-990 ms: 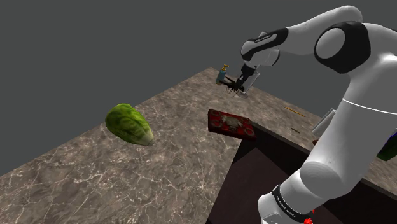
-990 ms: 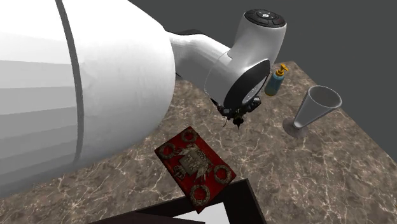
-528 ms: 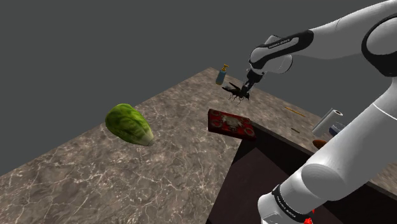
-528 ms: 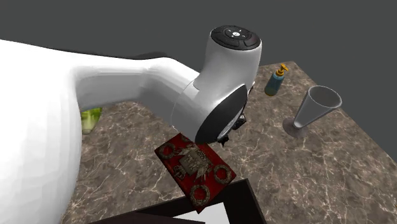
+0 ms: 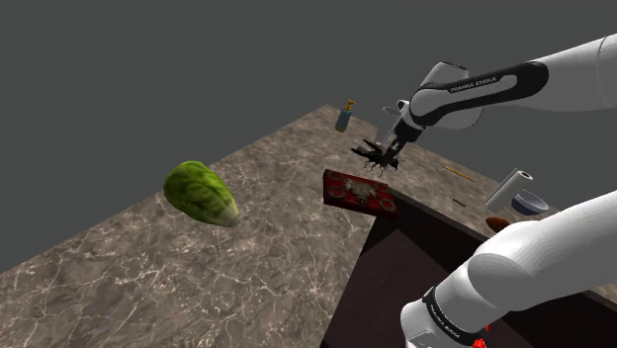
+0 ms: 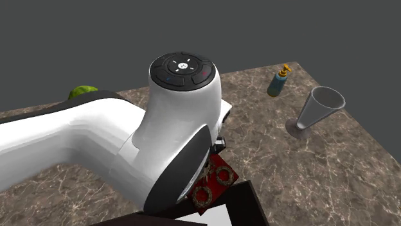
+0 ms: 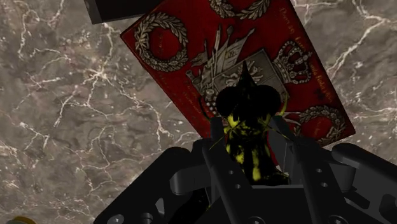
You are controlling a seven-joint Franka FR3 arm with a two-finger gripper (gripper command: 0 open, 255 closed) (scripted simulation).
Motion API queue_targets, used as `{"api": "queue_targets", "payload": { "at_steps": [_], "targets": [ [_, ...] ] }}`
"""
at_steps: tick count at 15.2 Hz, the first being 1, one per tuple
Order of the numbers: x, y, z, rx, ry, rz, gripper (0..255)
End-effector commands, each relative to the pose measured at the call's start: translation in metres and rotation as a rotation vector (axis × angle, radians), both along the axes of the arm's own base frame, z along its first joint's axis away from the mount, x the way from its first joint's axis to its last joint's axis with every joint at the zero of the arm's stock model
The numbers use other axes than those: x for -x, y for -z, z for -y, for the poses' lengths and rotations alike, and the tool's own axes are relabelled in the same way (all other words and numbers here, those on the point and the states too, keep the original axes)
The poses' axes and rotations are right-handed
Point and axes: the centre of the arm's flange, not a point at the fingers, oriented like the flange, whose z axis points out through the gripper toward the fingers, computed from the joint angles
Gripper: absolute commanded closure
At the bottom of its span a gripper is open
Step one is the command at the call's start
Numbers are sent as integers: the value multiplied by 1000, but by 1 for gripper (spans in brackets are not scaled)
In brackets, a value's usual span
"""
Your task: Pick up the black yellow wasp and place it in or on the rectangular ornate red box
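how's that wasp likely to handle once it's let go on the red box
Probably light: the wasp hangs clamped by its body alone in the gripper. Its thin splayed legs look fragile and may snag. On the flat-lidded red box it likely won't roll.

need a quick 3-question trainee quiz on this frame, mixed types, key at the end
1. True or false: the gripper is shut on the wasp.
2. Relative to the red box, the wasp is: A) lying beside it, B) held in the air over it, C) inside it.
3. Fill in: the clear glass stands at the second exterior view's ____ (left/right).
Key: 1 true; 2 B; 3 right.
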Motion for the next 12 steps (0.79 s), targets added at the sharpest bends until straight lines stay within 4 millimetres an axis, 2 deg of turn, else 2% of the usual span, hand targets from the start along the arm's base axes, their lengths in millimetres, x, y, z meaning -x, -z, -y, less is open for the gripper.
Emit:
{"api": "queue_targets", "payload": {
  "at_steps": [1,12],
  "targets": [
    [6,10,-6,1,0,0,255],
    [6,68,-6,1,0,0,255]
  ]
}}
